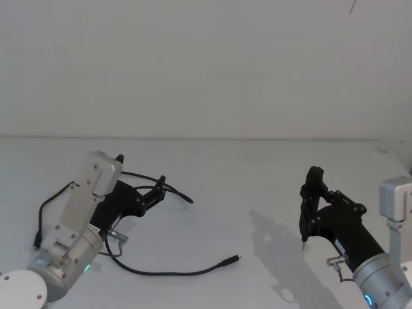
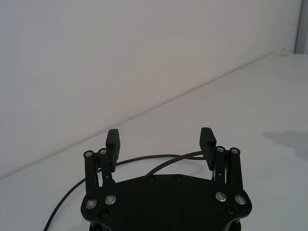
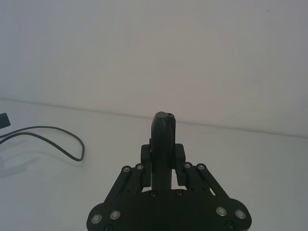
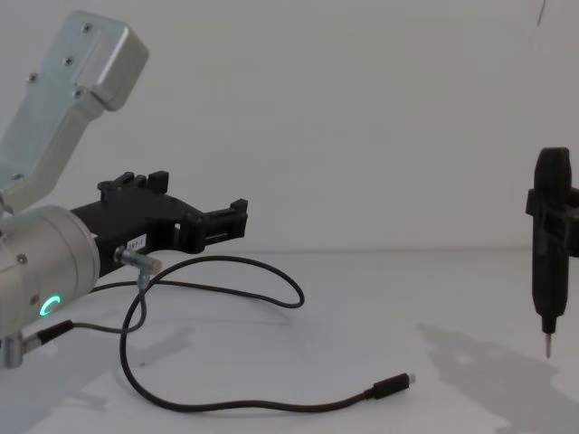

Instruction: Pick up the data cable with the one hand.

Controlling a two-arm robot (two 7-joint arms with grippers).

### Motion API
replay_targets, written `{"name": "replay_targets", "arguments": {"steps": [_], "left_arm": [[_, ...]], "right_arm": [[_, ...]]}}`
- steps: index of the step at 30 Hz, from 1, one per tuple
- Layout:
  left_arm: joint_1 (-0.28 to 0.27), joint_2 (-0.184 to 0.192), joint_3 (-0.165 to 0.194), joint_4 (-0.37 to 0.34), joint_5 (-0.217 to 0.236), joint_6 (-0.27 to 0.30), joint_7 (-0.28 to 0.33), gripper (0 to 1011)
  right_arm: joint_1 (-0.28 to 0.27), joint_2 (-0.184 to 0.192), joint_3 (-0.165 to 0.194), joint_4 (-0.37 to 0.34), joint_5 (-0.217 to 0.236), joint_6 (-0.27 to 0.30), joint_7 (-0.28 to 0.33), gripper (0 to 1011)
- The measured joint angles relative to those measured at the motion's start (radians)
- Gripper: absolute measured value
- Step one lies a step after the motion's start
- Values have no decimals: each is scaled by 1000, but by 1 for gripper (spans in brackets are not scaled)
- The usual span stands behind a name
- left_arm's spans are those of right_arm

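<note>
L gripper (image 2: pixel 160 140): low over the table (image 1: pixel 257 174) on the L side, pointing fwd and toward centre. Fingers (image 2: pixel 113 140) spread wide, not closed on the cable. Data cable (image 2: pixel 159 156): lies loose on the table in open curves. One curve runs just ahead of the L gripper and shows through the finger gap in the L wrist view. In the chest view this curve sits below the fingers, apart from them. From there the cable sweeps back under the L wrist, then along the near part of the table to its plug (image 4: pixel 391 387). Plug lies flat near centre, silver tip toward the R side, well apart from both grippers. R gripper (image 3: pixel 163 153): raised on the R side, fingers pressed onto a pen-shaped tool (image 4: pixel 550 237), held upright w/ metal tip down, above the table.
</note>
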State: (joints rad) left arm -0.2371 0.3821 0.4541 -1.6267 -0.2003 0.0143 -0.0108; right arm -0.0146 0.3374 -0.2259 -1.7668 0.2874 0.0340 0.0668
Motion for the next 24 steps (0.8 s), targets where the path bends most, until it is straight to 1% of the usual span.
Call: {"name": "replay_targets", "arguments": {"steps": [24], "left_arm": [[-2, 0, 0, 2, -1, -2, -4, 1001]], "right_arm": [[0, 0, 0, 0, 0, 0, 0, 279]]}}
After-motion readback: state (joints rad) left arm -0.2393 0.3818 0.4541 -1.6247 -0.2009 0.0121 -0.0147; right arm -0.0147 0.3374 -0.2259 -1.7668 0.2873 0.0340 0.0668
